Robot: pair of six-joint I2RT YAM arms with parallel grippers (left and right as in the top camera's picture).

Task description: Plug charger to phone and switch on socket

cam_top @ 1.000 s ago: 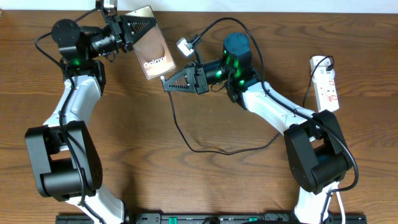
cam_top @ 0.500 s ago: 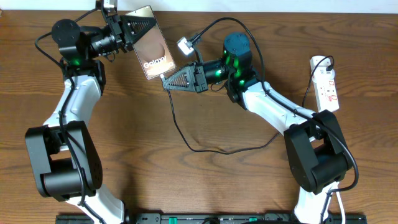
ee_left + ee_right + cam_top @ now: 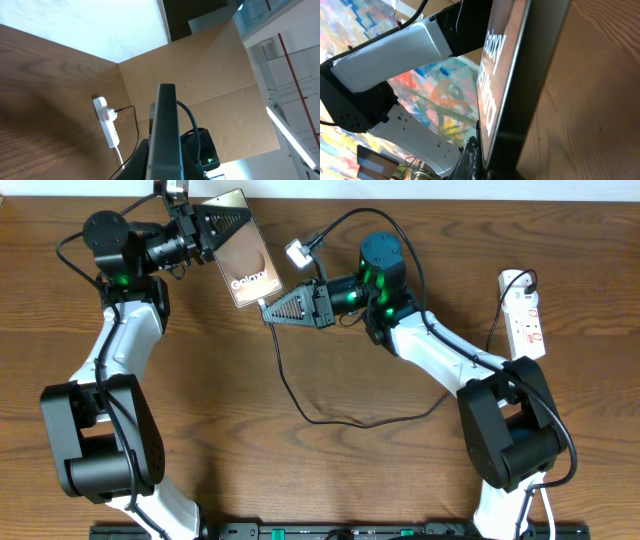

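Left gripper (image 3: 224, 222) is clamping its fingers tight on the top end of the phone (image 3: 246, 256), holding it up off the table (image 3: 350, 480) at the far left, bronze face with the white "Galaxy" lettering turned up toward the overhead camera. Right gripper (image 3: 270, 311) is closed down to a point on the connector tip of the charger cable (image 3: 290, 392), and it is pressing right up against the phone's lower edge. Whether that tip is actually sitting in the port, I cannot tell, because the fingers are covering the spot.

From the left wrist, the phone (image 3: 166, 130) is showing edge-on, a dark slab running straight up the middle of the view. From the right wrist, it (image 3: 520, 75) is running through the middle of the frame at a steep tilt, lettering readable along its face.

Trailing from the right gripper, the thin black cable is dropping toward the near side of the table, looping round and running off toward the right. Over at the far right, the white power strip (image 3: 525, 315) is lying flat on the wood, well apart from both grippers, with a white plug (image 3: 527, 280) sitting in its far end.
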